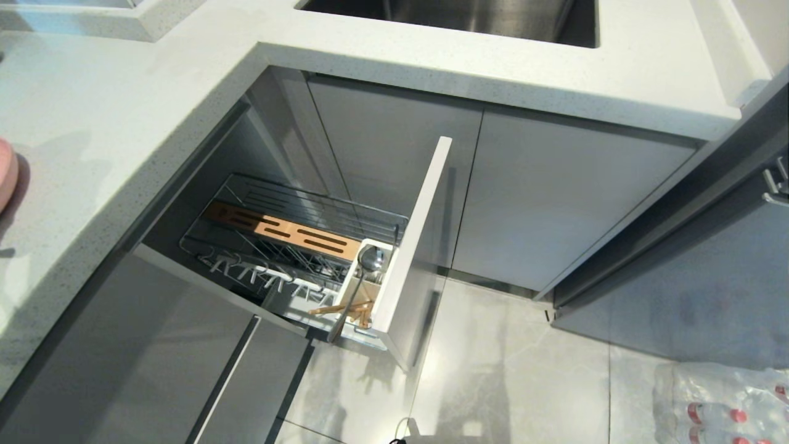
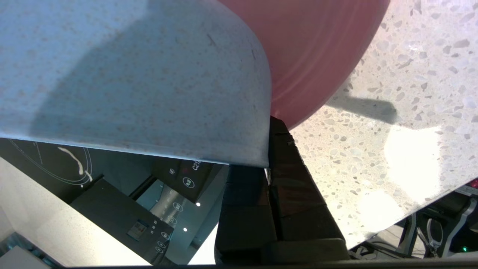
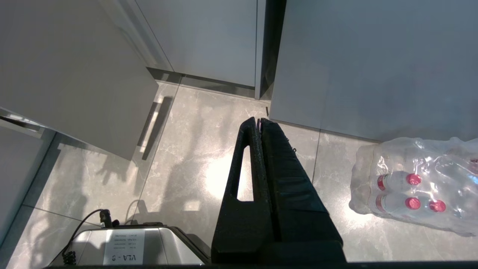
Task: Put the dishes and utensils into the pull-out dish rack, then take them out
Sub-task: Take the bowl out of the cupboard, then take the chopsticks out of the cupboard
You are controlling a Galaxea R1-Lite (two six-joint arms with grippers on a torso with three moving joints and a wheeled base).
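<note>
While the left gripper (image 2: 267, 164) sits clamped tight on the rim of the matte blue-grey round bowl (image 2: 142, 78), that bowl fills the upper left of the left wrist view, and behind it, at top centre, lies the round flat salmon-pink plate (image 2: 317, 52) on the speckled white stone countertop (image 2: 392, 130). Lower left in that view there's a glossy black panel (image 2: 123, 209) with small white circular icons; its printing is too small to read.

Over to the right gripper (image 3: 259, 121): fingers pressed together, nothing between them, hanging over the grey marbled floor tiles (image 3: 186, 160). At the bottom left of that view a white label on the robot's silver base (image 3: 123, 252) reads "VLA - 8", upside down. A shrink-wrapped pack of red-capped bottles (image 3: 414, 186) lies at the right edge.

Neither gripper appears in the head view, where only a sliver of the pink plate (image 1: 5, 172) peeks in at the left edge. What that view alone gives us is the pull-out dish rack (image 1: 296, 246), slid out at centre frame: tall light-grey front panel (image 1: 413, 246), chrome wire basket, wooden slotted insert (image 1: 290, 233). Its white plastic cutlery holder (image 1: 363, 290) holds the grey-blue long-handled spoon (image 1: 360, 280), bowl end down, and the thin light wooden chopsticks (image 1: 345, 308), leaning.
</note>
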